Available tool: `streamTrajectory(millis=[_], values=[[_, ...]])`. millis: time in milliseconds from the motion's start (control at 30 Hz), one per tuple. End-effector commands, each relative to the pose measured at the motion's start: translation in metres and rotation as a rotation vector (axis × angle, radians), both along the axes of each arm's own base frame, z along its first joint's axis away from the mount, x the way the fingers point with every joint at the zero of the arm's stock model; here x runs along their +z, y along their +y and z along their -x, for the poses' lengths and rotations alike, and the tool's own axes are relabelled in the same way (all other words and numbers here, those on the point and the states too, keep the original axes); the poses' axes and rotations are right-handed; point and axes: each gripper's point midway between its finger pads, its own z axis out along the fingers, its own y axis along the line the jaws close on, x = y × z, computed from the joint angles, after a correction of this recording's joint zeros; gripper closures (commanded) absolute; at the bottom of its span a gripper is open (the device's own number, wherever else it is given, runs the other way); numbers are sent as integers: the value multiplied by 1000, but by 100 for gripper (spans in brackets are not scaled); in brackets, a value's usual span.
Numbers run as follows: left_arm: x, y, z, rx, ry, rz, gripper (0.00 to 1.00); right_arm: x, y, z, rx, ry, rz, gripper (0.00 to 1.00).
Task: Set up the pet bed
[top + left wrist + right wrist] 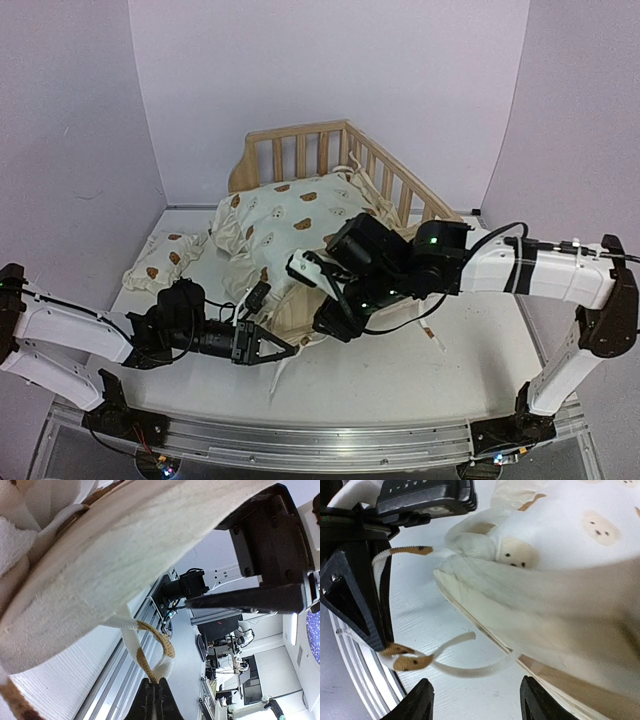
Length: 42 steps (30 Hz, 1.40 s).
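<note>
Left claw (154,690) pinches a cushion tie (145,665); right claw (477,690) gapes, empty. A hard pull could drag the cushion (290,215) off the frame (297,131).

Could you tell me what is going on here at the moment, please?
Two robot arms are setting up a pet bed. The left gripper is shut on a cream fabric tie of the cream bear-print ruffled cushion, which lies rumpled on the light pine slatted frame. The right gripper hangs open nearby, holding nothing. The small matching pillow lies apart on the white table.
</note>
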Motion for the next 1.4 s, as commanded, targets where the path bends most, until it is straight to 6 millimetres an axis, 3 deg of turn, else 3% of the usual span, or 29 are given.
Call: streamTrajectory(millis=[0, 100, 200, 267, 367, 433, 633, 833, 1133, 1367], values=[[26, -5, -6, 9, -30, 60, 100, 51, -36, -3, -129, -64, -83, 35], [29, -4, -8, 15, -29, 66, 100, 43, -47, 6, -81, -101, -161, 29], [29, -5, -9, 18, -25, 66, 100, 36, -40, 11, 2, -198, -337, 30], [28, -5, -9, 16, -21, 64, 100, 7, -41, 16, 38, -233, -409, 29], [27, -5, -10, 15, -17, 61, 100, -7, -33, 21, 86, -300, -557, 27], [27, -5, -10, 19, -16, 61, 100, -22, -29, 18, 74, -322, -608, 26], [27, -5, -11, 22, -12, 62, 100, -40, -18, 8, 9, -392, -744, 23], [30, -6, -11, 15, -15, 66, 100, -35, -1, 6, -3, -471, -824, 23], [31, -4, -11, 16, -18, 71, 100, -35, 23, 11, 36, -443, -869, 45], [32, -2, -11, 25, -20, 73, 100, -36, 26, 7, -8, -427, -899, 49]])
